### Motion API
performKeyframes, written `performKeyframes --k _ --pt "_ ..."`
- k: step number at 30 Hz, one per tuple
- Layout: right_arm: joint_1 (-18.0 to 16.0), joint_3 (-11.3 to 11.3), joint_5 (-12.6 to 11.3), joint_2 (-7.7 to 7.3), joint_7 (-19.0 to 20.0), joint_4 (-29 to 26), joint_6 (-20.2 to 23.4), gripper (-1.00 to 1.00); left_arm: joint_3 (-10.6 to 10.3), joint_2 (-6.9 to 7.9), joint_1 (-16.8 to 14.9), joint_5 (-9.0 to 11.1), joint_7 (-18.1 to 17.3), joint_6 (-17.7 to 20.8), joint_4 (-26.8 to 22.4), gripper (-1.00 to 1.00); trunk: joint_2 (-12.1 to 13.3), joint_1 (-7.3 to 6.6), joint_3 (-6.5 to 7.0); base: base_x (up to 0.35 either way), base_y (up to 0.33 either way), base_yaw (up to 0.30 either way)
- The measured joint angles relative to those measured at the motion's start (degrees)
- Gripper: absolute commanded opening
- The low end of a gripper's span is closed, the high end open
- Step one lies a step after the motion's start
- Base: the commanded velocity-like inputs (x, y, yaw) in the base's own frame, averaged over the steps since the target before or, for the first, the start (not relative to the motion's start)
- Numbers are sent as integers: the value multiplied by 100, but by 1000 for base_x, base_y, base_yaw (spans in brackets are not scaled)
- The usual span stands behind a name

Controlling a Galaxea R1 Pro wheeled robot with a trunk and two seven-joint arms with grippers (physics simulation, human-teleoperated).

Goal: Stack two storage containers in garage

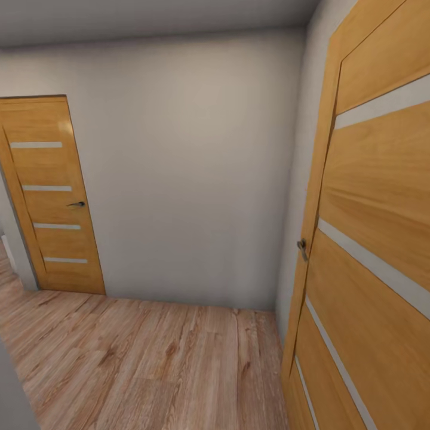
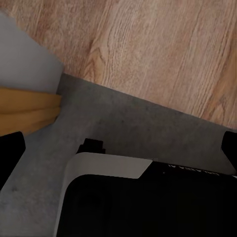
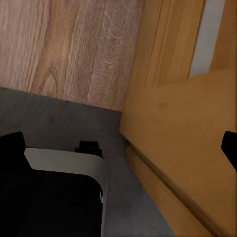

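Presently we face a plain white-grey wall (image 1: pixel 191 179) in a small hallway with a light wood plank floor (image 1: pixel 137 364). At our right stands an open honey-coloured wooden door with pale horizontal strips (image 1: pixel 376 239), its metal handle (image 1: pixel 303 248) on the far edge. A second, matching door (image 1: pixel 51 197) is set in the wall at the far left, shut.

From the left wrist, we see the left gripper's black fingertips (image 2: pixel 11 153) at opposite edges of the picture, spread wide, nothing between them. From the right wrist, the right gripper's fingertips (image 3: pixel 14 148) stand equally wide, holding nothing, the open door just beside. Below both lies a dark grey floor (image 2: pixel 148 123) meeting the planks, with our black-and-white base (image 2: pixel 123 197).
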Motion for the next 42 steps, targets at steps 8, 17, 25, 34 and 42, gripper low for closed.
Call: performKeyframes --k 8,17,25,34,42 --pt "0 17 9 -7 2 0 3 100 -5 -12 0 -6 -1 0 0 100 1 1 0 22 0 0" --pt "0 24 18 -9 11 0 5 100 -3 -15 0 -2 0 -1 0 100 1 1 0 1 16 0" --pt "0 25 18 -9 10 0 5 100 2 -23 1 -6 1 0 0 100 1 1 0 0 37 0" --pt "0 23 18 -9 9 0 5 100 3 -24 2 -7 -1 0 0 100 1 0 0 16 2 0" --pt "0 17 18 -9 9 0 5 100 0 -12 0 -1 -1 0 0 100 0 -2 0 271 0 0"
